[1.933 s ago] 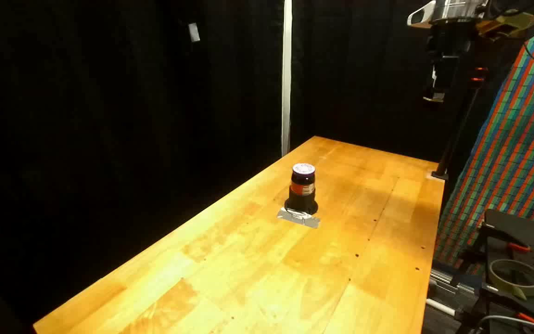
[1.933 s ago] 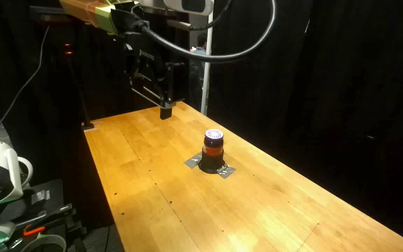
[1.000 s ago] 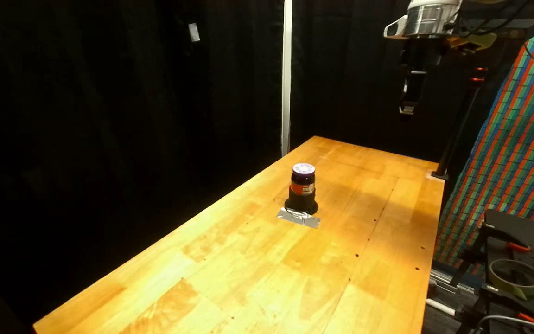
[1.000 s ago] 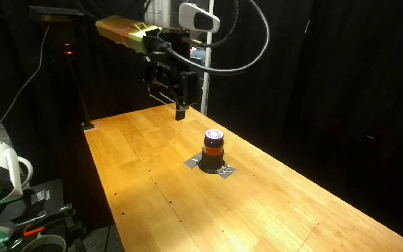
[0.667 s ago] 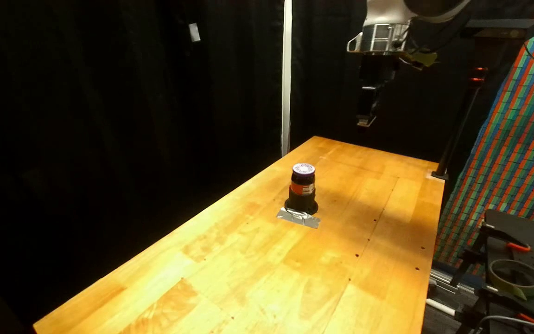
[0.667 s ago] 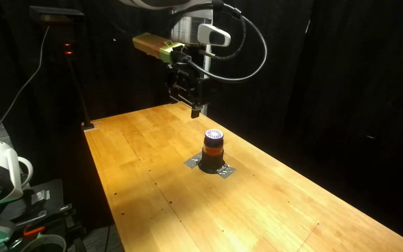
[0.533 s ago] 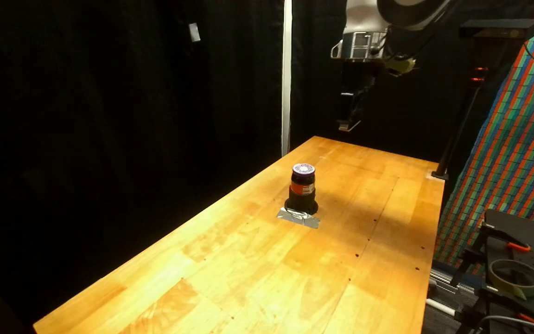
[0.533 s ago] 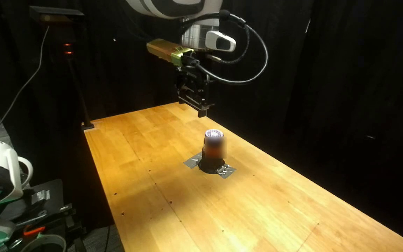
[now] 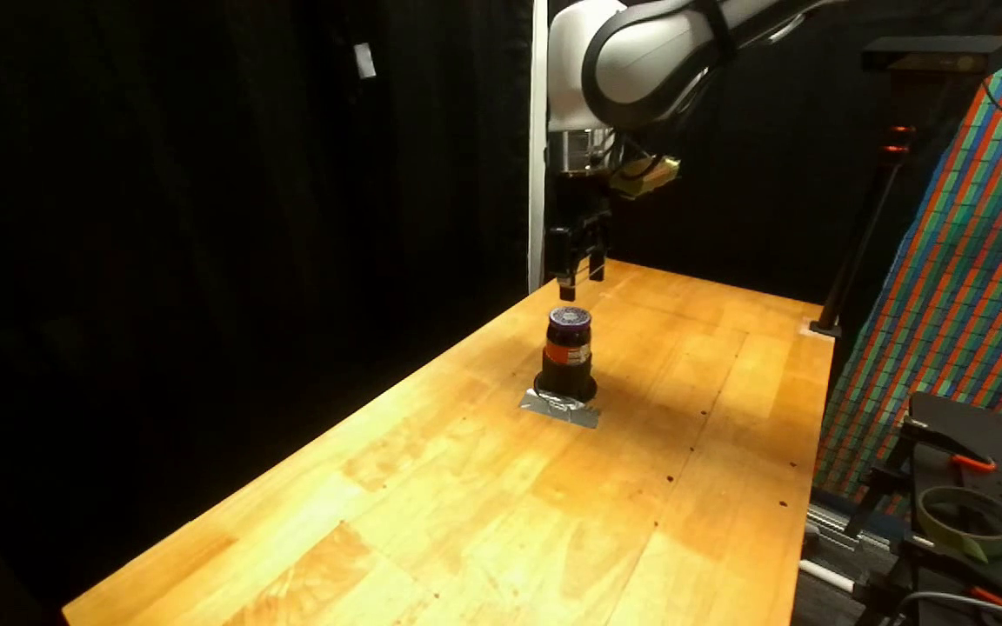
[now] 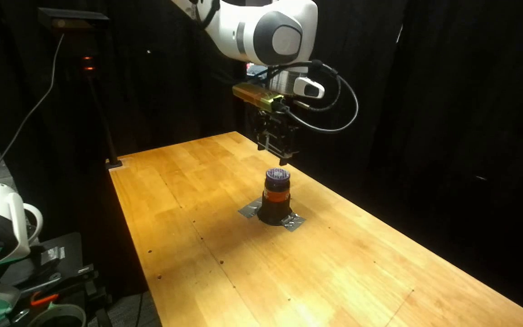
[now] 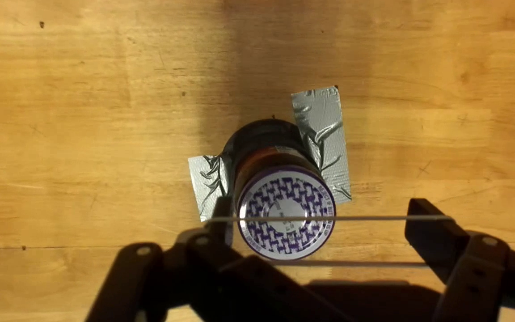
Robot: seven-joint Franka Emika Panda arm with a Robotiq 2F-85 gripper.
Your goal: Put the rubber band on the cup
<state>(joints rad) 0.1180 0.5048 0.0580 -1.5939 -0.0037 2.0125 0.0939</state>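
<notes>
The gripper (image 10: 272, 154) has been lowered near the cup (image 9: 568, 355), upright inside the edge of the table (image 9: 484, 487) beside the curtain (image 9: 240, 243); jaws are spread, the band (image 11: 329, 218) stretched between; centring is probably needed before placement.

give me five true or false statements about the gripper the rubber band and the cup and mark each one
1. The rubber band is stretched between the fingers of the gripper. True.
2. The gripper is fully shut. False: its fingers are spread apart.
3. Grey tape lies at the base of the cup. True.
4. The rubber band is looped around the cup. False: it spans the fingers instead.
5. The lid on the cup has a purple and white pattern. True.
</notes>
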